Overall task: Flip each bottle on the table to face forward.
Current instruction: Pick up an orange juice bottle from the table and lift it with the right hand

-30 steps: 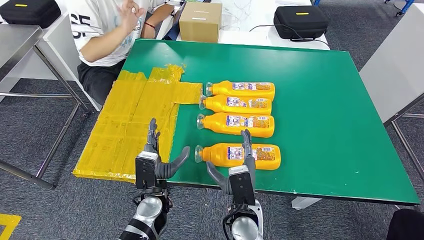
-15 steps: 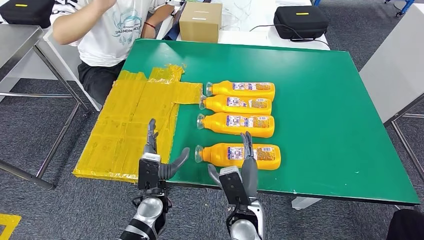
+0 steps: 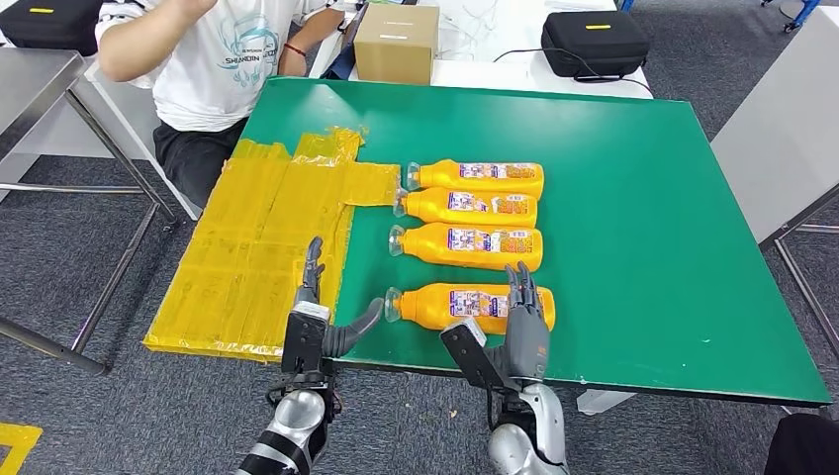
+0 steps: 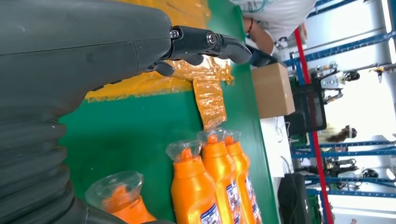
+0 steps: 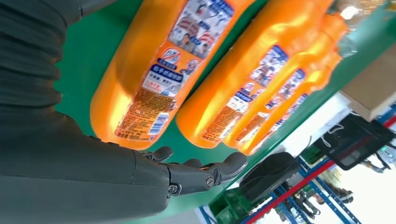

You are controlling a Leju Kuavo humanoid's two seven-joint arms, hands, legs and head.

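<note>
Overhead, a green table [image 3: 633, 198] held four orange bottles lying on their sides in a close column, caps pointing to the robot's left. All four showed printed labels facing up. The far bottle [image 3: 480, 177] lay just beside the second bottle [image 3: 470, 206], which lay just beside the third bottle [image 3: 470, 244]. The near bottle [image 3: 465, 306] sat a little apart from those three, close to the table's front edge.

The left hand [image 3: 315, 315] hovered over the table's near edge, left of the near bottle's clear cap [image 3: 394, 303]. Its fingers were spread and straight and held nothing, with the thumb angled toward that cap without touching it. From the left wrist camera, the dark fingers [image 4: 205, 42] reached out above a yellow taped patch [image 3: 262, 247] that covered the table's left part, and the caps of the bottles lay nearby.

The right hand [image 3: 514, 332] was at the base end of the near bottle, its fingers extended and apart and gripping nothing. Whether the fingertips touched the bottle could not be told. From the right wrist camera, the fingers [image 5: 205, 170] lay open beside the bottle's base [image 5: 121, 126], with green table showing between them.

A person [image 3: 213, 59] in a white shirt sat at the table's far left corner. A cardboard box [image 3: 398, 42] and a black case [image 3: 594, 40] rested on a white surface beyond the table.
</note>
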